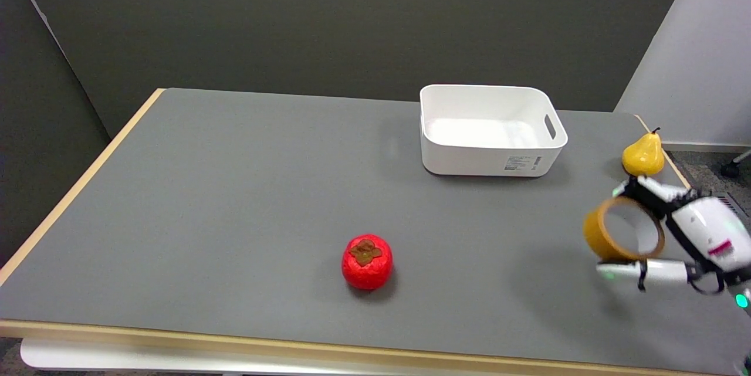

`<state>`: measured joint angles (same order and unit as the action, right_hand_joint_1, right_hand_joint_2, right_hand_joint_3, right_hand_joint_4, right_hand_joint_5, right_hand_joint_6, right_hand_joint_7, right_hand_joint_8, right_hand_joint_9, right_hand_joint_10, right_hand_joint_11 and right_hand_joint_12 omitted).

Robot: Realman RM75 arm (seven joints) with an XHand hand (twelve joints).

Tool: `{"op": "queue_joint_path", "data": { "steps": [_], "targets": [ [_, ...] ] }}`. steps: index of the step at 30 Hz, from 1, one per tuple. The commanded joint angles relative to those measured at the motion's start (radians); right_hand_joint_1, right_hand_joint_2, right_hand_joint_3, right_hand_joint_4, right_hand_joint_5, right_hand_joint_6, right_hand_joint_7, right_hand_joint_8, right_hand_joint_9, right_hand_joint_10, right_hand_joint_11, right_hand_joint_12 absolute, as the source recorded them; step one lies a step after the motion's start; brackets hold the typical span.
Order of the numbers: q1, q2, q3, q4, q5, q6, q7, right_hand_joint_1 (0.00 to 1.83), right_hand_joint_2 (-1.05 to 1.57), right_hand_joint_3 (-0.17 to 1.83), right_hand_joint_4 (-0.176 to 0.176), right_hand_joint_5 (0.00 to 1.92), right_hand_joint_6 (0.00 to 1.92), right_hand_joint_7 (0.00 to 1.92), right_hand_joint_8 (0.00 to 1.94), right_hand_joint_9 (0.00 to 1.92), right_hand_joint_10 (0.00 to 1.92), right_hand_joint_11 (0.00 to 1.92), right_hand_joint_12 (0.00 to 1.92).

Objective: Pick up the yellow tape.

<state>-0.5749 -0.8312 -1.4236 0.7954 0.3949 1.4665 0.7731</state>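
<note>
You're in a lab/test room: bare grey surface [234, 188] w/ wood edging, dark partition panels [352, 18] behind, carpet floor w/ a vent [720, 203], chair caster [730, 169] at right.

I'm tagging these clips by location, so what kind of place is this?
Probably a robot test lab or office: a grey-topped table against plain partition walls, toy fruit and a white bin, and a robot hand holding tape.

right hand [686, 235] raised, fingers clasped
</note>
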Motion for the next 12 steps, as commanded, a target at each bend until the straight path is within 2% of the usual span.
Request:
{"op": "queue_joint_path", "data": {
  "steps": [1,5,7,12],
  "targets": [
    [0.284,0.172,0.089,0.309,-0.054,-0.334,-0.002,1.18,1.13,0.26,-0.118,0.58,1.51,0.87,1.35,0.85,1.31,0.81,1.79],
    [0.5,0.184,-0.005,0.279,-0.128,-0.504,-0.014,1.18,1.13,0.27,-0.118,0.58,1.51,0.87,1.35,0.85,1.31,0.81,1.8],
    [0.656,0.168,-0.077,0.229,-0.179,-0.585,-0.051,1.18,1.13,0.27,-0.118,0.58,1.52,0.87,1.35,0.85,1.31,0.81,1.8],
    [0.957,0.113,-0.267,0.036,-0.267,-0.619,-0.073,1.18,1.13,0.27,-0.117,0.58,1.52,0.88,1.35,0.85,1.31,0.81,1.79]
  ]
}}
